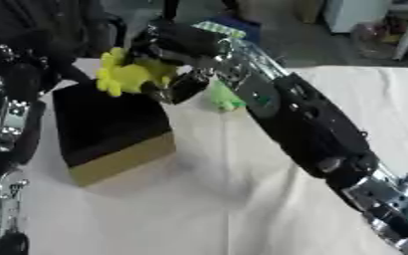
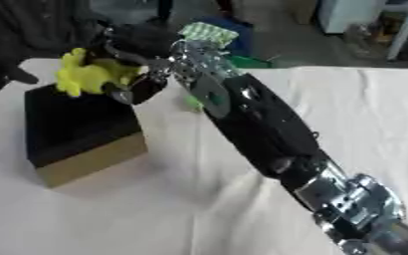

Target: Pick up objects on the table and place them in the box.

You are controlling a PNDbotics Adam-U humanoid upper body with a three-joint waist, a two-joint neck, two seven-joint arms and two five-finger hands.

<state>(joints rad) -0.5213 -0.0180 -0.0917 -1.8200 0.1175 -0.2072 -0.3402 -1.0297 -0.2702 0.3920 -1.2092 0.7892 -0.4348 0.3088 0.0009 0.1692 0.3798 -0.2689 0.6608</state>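
Left hand (image 1: 7, 119) at the left edge, beside the box; whether its fingers are apart or together cannot be told. Box (image 1: 112, 134): open top, dark inside, tan wall facing the camera, standing on the white-covered bench (image 1: 225, 209) at left. Yellow toy (image 1: 125, 74) held in the air over the box's far rim. Right hand (image 1: 177, 47), fingers curled round the toy, arm reaching in from the lower right across the bench. Small green thing (image 1: 225, 98) lies on the bench just right of the box, partly hidden by the right arm; shape not clear.
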